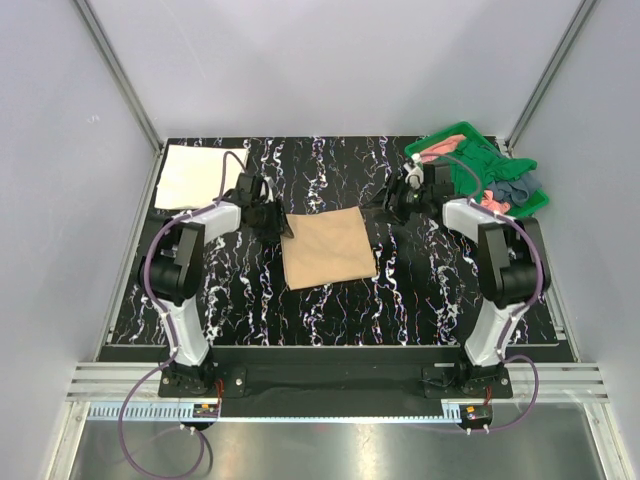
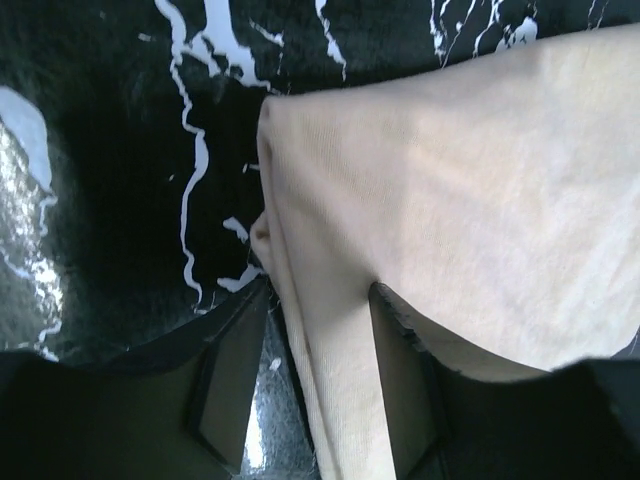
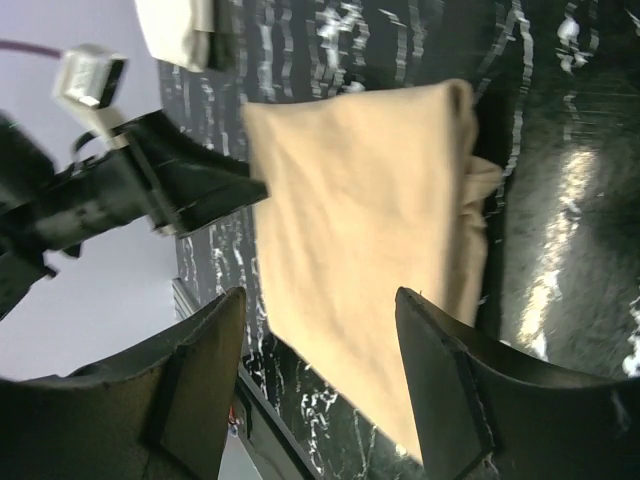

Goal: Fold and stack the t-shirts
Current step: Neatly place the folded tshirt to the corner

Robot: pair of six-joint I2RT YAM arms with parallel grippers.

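A tan t-shirt [image 1: 328, 248] lies folded into a rough square in the middle of the table. My left gripper [image 1: 275, 222] sits at its left edge. In the left wrist view the jaws [image 2: 318, 290] stand open astride that folded edge [image 2: 450, 180], with bare table showing beside the left finger [image 2: 230, 370]. My right gripper [image 1: 398, 205] hovers off the shirt's right side, open and empty [image 3: 320, 295], looking across the tan shirt [image 3: 370, 220]. A cream-white t-shirt [image 1: 200, 176] lies folded at the back left.
A green plastic tray [image 1: 450, 135] at the back right holds a dark green shirt [image 1: 480, 165], a salmon-pink one [image 1: 436, 152] and a grey-blue one [image 1: 515, 187] in a loose heap. The black marbled table [image 1: 420, 290] is walled on three sides.
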